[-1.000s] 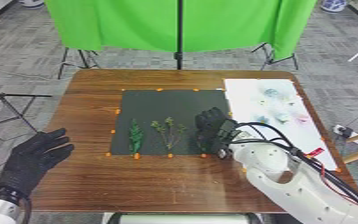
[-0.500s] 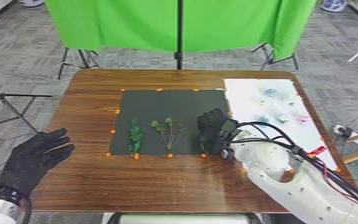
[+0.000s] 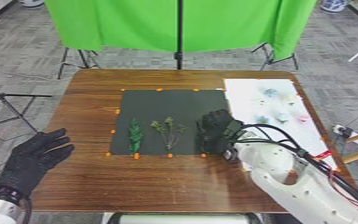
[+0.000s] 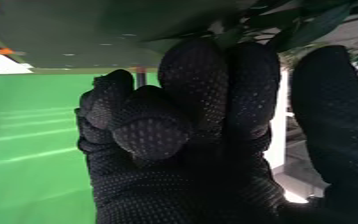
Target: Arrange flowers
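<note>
Right fingers [image 3: 218, 120] relaxed, dotted black fabric, pointed green leaves [image 4: 314, 31] nearby

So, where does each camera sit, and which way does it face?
Head view: on the robot's head, facing forward and down over the wooden table; the left hand and the right hand with its white arm show.
Right wrist view: on the right arm's wrist, looking along its black-gloved hand toward green leaves.
Shared: right hand, orange-taped dark mat, green backdrop.

Dark mat [image 3: 167, 106] and white sheet [image 3: 243, 91] on wooden table [image 3: 149, 185]
</note>
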